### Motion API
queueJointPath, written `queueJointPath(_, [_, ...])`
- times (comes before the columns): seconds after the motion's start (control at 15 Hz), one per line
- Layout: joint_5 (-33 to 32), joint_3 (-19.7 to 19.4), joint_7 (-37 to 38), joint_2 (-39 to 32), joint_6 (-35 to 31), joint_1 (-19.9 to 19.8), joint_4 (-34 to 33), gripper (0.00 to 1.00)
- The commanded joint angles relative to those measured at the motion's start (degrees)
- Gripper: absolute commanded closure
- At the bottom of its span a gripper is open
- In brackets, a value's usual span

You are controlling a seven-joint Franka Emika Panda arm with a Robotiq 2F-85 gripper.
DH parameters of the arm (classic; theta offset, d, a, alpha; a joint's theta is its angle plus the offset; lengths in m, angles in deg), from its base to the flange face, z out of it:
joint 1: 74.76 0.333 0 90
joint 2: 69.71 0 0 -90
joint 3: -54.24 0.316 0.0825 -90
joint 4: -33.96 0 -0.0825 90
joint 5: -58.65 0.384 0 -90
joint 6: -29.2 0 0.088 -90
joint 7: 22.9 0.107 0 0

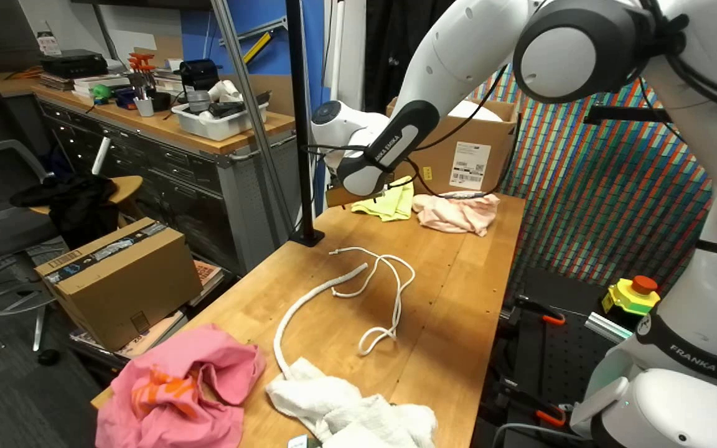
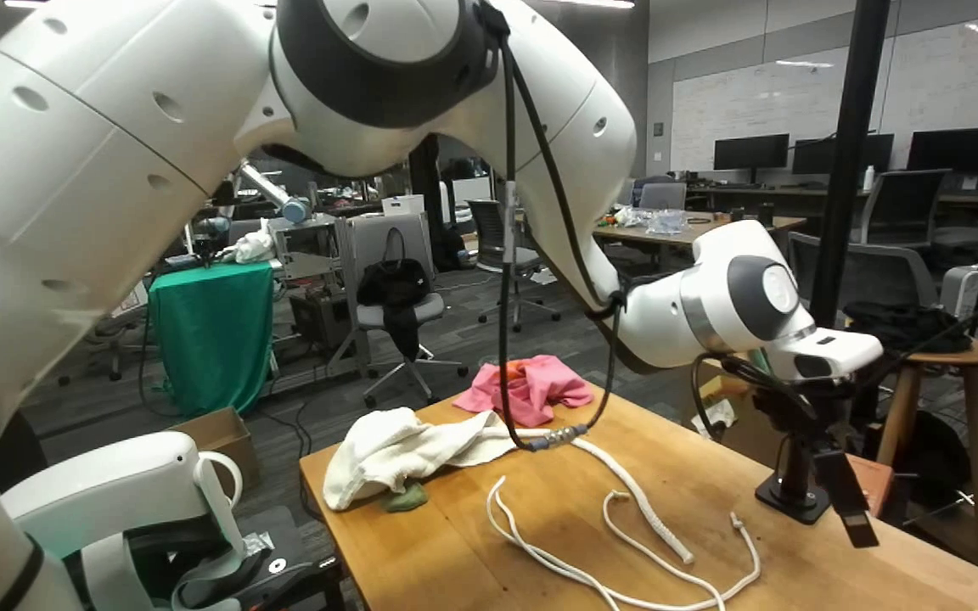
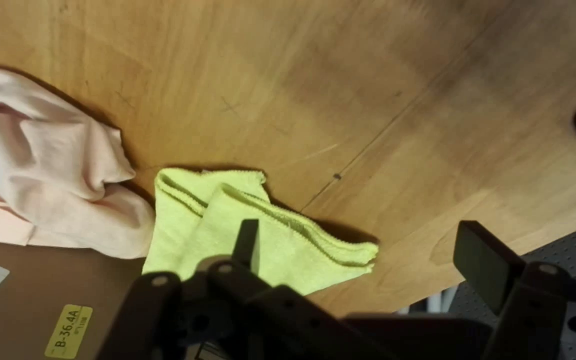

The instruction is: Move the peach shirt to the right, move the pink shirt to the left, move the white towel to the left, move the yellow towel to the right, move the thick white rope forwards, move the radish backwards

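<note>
Yellow towel [image 3: 284, 242] lies on the wooden table [image 3: 193, 75] beside the peach shirt [image 3: 63, 165]; its rightward shift appears the step in hand, and the gripper [image 3: 360, 247], jaws wide, should centre, descend and pinch

A robotics lab, shown by the robot arm [image 1: 464, 50], emergency stop button [image 1: 635, 295], far monitors [image 2: 750, 153], whiteboard [image 2: 803, 98] and workbench [image 1: 165, 129].

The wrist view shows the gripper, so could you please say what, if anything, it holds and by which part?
Nothing is held: the gripper is open, jaws wide apart, and the yellow towel lies ungripped.
</note>
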Motion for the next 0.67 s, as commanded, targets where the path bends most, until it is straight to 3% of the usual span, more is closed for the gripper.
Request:
queueJointPath(0.0, [-1.63, 1.36, -4.93, 9.4, -0.9, 2.87, 11.59, 0.0])
queueJointPath(0.6, [-2.91, 9.22, -15.02, 21.88, -0.51, 6.07, 28.46, 0.0])
